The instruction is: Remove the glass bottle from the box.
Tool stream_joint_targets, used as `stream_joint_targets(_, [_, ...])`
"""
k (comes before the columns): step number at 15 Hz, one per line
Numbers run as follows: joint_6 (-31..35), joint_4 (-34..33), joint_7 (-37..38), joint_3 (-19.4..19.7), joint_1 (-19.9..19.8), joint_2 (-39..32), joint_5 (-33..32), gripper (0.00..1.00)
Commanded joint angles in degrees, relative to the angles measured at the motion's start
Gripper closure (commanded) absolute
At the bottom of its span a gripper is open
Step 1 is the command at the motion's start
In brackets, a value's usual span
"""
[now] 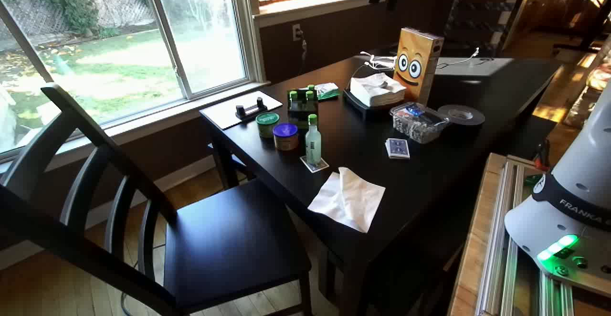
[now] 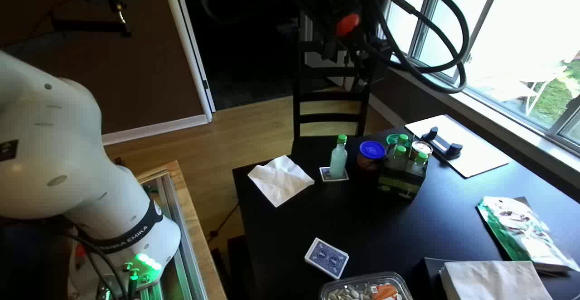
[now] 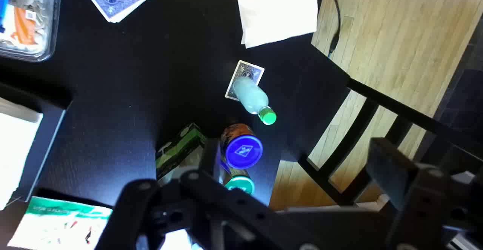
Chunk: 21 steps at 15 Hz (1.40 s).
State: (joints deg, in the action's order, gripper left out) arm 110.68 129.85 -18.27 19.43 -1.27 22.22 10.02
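The box (image 2: 401, 183) is a small dark carton with green sides, shown in both exterior views (image 1: 301, 108). Three glass bottles with green caps (image 2: 400, 150) stand in it. In the wrist view the box (image 3: 180, 150) is partly hidden behind a gripper finger. A loose glass bottle (image 1: 313, 146), pale with a green cap, stands upright on a playing card (image 2: 324, 174) apart from the box; it also shows in the wrist view (image 3: 251, 94). My gripper (image 3: 302, 163) is open and empty, high above the table, its fingers wide apart.
A blue-lidded tub (image 1: 285, 137) and a green-lidded tub (image 1: 267, 125) stand near the box and bottle. A napkin (image 1: 351, 199), card stack (image 2: 327, 258), clear tray (image 1: 419, 122), napkin holder (image 1: 377, 91), eyed carton (image 1: 413, 68) and green-white packet (image 2: 521, 229) lie around. A chair (image 1: 234, 249) is beside the table.
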Motion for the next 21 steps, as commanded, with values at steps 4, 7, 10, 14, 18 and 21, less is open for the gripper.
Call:
stream_joint_targets(4, [-0.3, 0.0, -0.7, -1.8, -2.1, -0.3, 0.8, 0.0])
stream_joint_targets(7, [-0.3, 0.1, -0.7, -1.8, -2.1, -0.3, 0.8, 0.0])
stream_joint_targets(10, [-0.3, 0.2, -0.7, -1.8, -2.1, -0.3, 0.8, 0.0])
stream_joint_targets(14, [3.3, -0.5, 6.0, -3.4, -1.9, -2.3, 3.3, 0.0])
stream_joint_targets(18, [7.1, -1.0, 9.5, -5.5, -0.7, -4.8, 4.2, 0.0])
stream_joint_targets(21, [8.5, -0.2, 9.6, -5.8, -0.5, -5.1, 4.4, 0.0])
